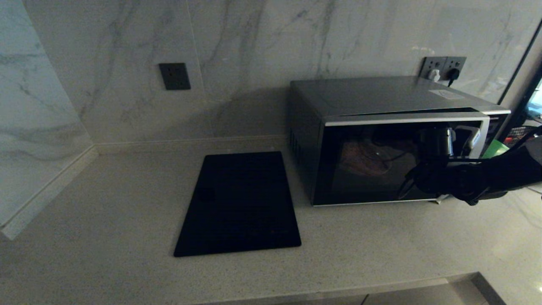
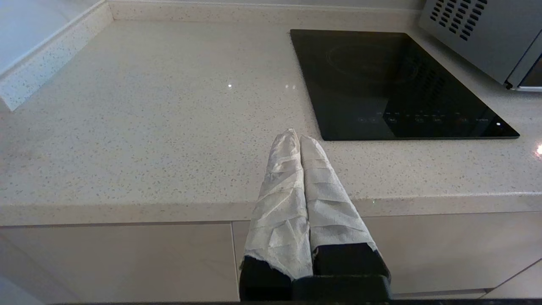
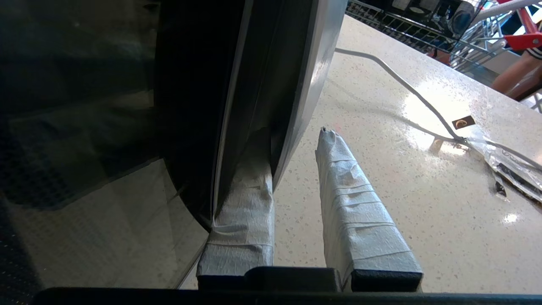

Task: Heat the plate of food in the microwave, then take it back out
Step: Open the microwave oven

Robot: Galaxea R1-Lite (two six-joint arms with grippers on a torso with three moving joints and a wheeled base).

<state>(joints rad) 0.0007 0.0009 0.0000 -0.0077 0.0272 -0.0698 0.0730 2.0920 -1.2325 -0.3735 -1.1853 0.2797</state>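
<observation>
My right gripper (image 3: 292,169) is spread, one wrapped finger (image 3: 247,203) tucked behind the edge of the microwave (image 1: 381,140) door, the other out over the counter (image 3: 381,178). The door stands slightly ajar at its right side. Through the dark glass I cannot make out the plate. My left gripper (image 2: 298,140) hangs parked at the counter's front edge, fingers pressed together, near the black panel (image 1: 241,203).
</observation>
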